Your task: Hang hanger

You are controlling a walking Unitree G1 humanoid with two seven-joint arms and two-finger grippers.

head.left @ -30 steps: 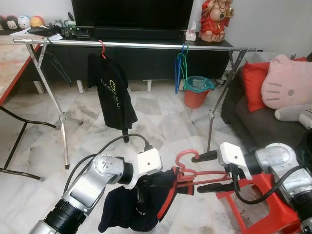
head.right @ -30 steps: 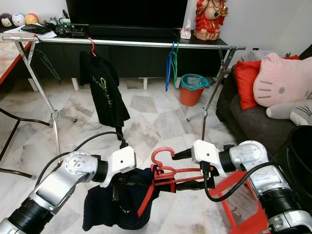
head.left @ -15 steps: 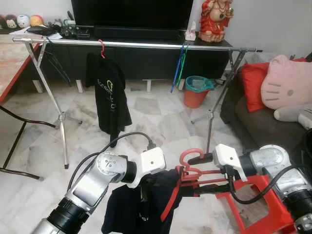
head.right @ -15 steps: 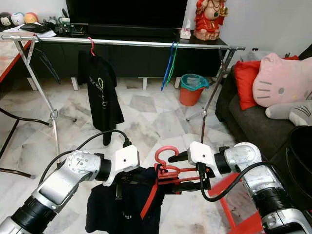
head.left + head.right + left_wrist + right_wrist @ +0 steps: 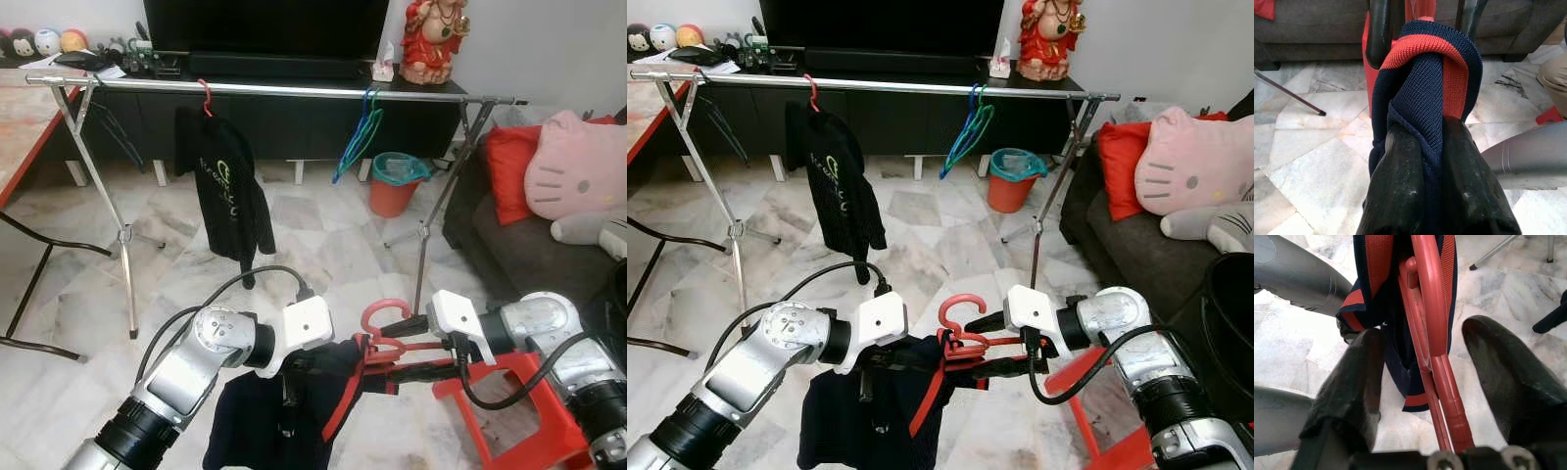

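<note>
Red hanger (image 5: 392, 343) with navy sweater (image 5: 284, 411): low over the floor, before the rail (image 5: 274, 89). Left hand (image 5: 1425, 161) clamped on sweater; right hand (image 5: 1420, 362) apart around hanger. Rail bare between black shirt (image 5: 223, 186) and blue hangers (image 5: 358, 142). Red stool (image 5: 509, 411) beside right arm.

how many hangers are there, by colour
red hanger on the rail, carrying the black shirt: 1
red hanger at the hands: 1
blue hanger: 1
green hanger: 1
dark hanger at the rail's left end: 1
total: 5
</note>
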